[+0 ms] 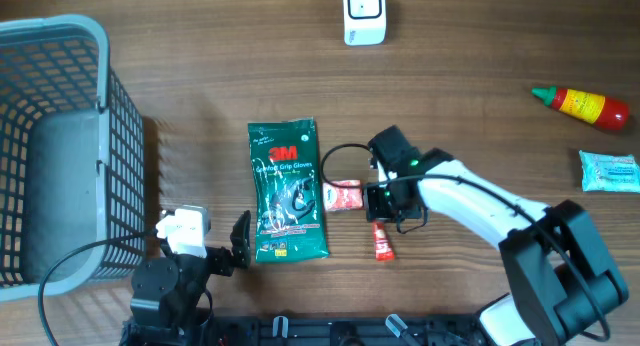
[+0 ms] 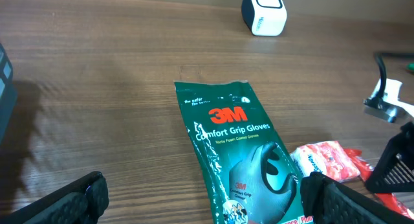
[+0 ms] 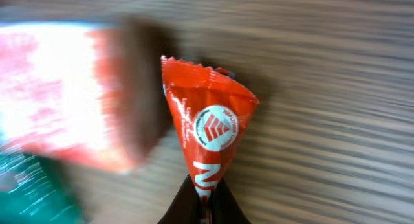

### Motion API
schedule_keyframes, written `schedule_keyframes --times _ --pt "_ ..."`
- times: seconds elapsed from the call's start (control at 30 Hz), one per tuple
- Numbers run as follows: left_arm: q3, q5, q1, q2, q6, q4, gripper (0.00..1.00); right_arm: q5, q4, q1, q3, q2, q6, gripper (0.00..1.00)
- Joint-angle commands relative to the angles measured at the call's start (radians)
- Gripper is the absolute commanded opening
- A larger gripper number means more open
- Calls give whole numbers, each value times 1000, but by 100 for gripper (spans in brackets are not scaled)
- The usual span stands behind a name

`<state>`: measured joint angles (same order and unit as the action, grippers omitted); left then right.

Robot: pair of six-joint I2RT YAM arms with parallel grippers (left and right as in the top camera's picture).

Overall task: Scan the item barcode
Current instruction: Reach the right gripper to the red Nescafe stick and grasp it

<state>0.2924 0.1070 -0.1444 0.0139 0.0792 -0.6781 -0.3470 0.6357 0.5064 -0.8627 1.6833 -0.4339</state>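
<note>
Our right fingers (image 3: 183, 210) pinched the sachet's (image 3: 210, 130) end on the table (image 1: 200, 66) by the gloves (image 1: 288, 191); we judged it light, limp, slick, so an end seam suited. Left fingers (image 2: 77, 198) gaped empty.

Green glove packet (image 2: 240, 153) — "3M", "Comfort Grip Gloves", red sachet (image 3: 210, 114) — print unreadable

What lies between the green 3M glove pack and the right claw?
A small red-and-white packet, seen in the overhead view, sits between the glove pack and the right claw, which is shut on a red sachet.
</note>
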Motion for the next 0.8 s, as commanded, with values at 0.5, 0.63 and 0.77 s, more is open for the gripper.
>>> schedule_keyframes --times 0.5,0.63,0.77 --pt "-1 15 -2 -6 -19 3 100 -1276 -166 -153 -28 7 -364 4" --pt "-1 15 -2 -6 -19 3 100 -1276 -187 -153 -28 7 -464 4" --pt "-1 15 -2 -6 -19 3 100 -1276 -187 -153 -28 7 -484 4"
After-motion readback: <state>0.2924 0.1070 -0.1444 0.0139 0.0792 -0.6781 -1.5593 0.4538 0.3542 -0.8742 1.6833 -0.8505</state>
